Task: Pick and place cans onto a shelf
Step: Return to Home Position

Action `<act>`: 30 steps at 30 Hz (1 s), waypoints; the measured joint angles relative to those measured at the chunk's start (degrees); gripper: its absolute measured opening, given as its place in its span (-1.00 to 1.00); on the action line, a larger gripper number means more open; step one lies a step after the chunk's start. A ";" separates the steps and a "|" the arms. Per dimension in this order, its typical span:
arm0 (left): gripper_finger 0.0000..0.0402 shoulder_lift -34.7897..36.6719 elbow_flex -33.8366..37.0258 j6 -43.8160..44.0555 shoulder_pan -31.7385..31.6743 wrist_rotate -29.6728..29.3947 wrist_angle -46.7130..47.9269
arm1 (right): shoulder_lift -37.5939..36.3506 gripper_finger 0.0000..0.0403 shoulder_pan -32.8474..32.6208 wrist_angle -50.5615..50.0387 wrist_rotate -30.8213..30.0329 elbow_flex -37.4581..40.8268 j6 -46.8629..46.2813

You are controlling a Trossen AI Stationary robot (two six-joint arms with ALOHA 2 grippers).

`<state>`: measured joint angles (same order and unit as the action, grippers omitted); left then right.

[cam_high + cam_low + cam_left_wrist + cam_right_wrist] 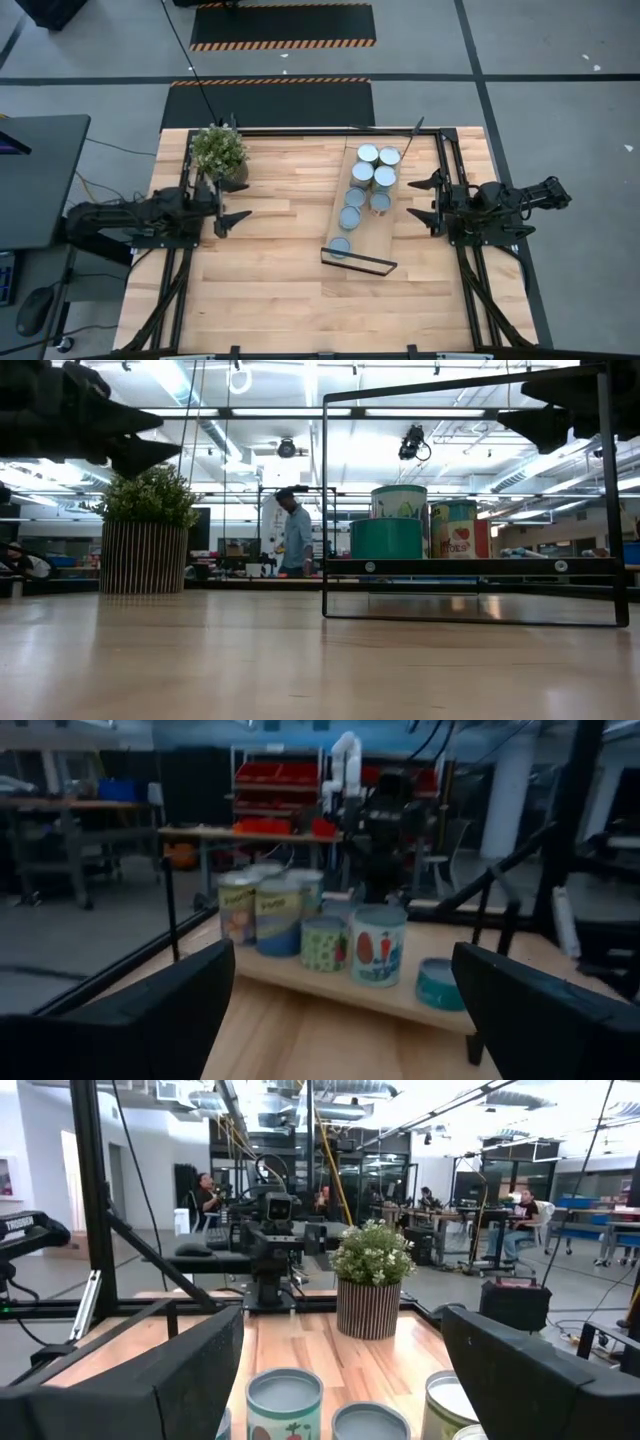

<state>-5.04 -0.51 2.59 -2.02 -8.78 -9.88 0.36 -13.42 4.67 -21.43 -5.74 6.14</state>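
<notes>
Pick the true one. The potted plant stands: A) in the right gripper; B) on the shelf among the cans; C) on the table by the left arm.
C: the potted plant stands on the table beside the left gripper, apart from the shelf holding the cans.

Open tabletop between plant and shelf; cans along most of shelf.

Eight cans stand on the shelf; left hand and right hand hover spread.

Left hand spread wide, empty, at left side; right hand same, opposite side.
</notes>
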 joint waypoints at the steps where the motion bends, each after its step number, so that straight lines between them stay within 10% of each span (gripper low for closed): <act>1: 0.88 1.39 0.00 0.00 0.00 0.50 0.68 | 0.00 0.73 0.01 -0.04 0.00 0.00 0.01; 30: 0.88 4.70 0.07 4.30 0.00 5.21 0.80 | 0.02 0.73 0.01 -0.27 0.09 0.02 4.10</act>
<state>-0.34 -0.45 6.89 -2.02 -3.57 -9.08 0.38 -13.41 4.40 -21.34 -5.72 10.24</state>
